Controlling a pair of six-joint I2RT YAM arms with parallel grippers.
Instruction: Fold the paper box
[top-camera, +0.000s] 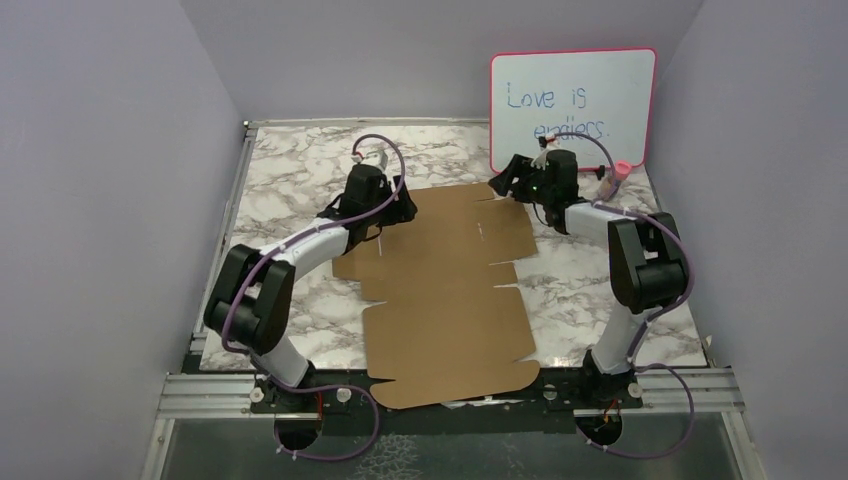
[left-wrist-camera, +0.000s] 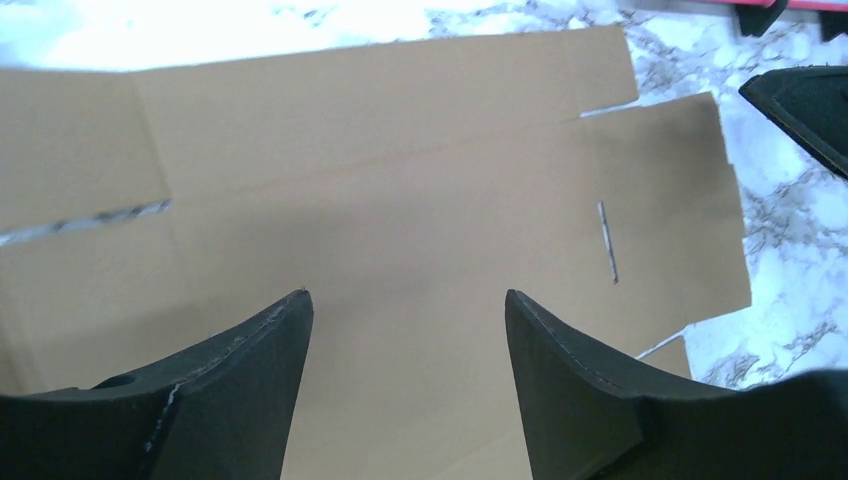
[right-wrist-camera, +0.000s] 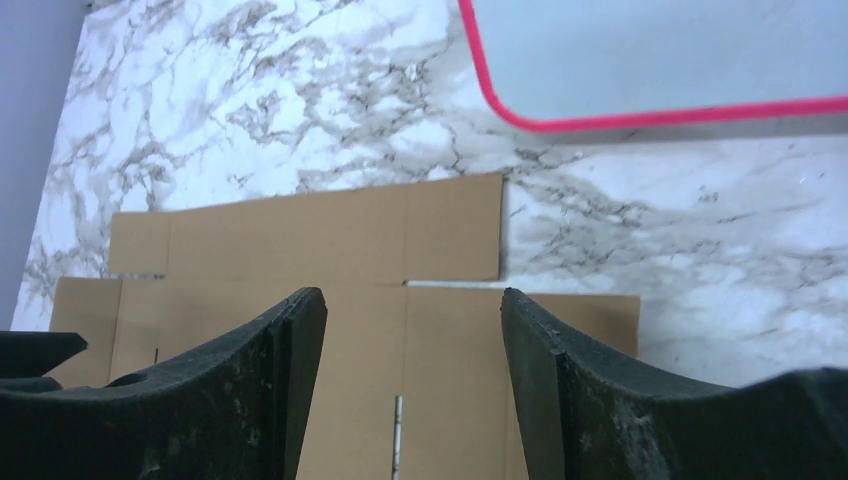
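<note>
On marbled tabletop (top-camera: 290, 170) lies the paper box (top-camera: 445, 300).

Overhead view looks down; both wrist views closely share paper box (top-camera: 445, 300).

The paper box (top-camera: 445, 290) lies flat and unfolded on the marble bench (top-camera: 290, 180), a brown cardboard sheet with slits.

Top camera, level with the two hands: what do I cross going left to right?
left hand → paper box, lying flat → right hand → small pink object
</note>
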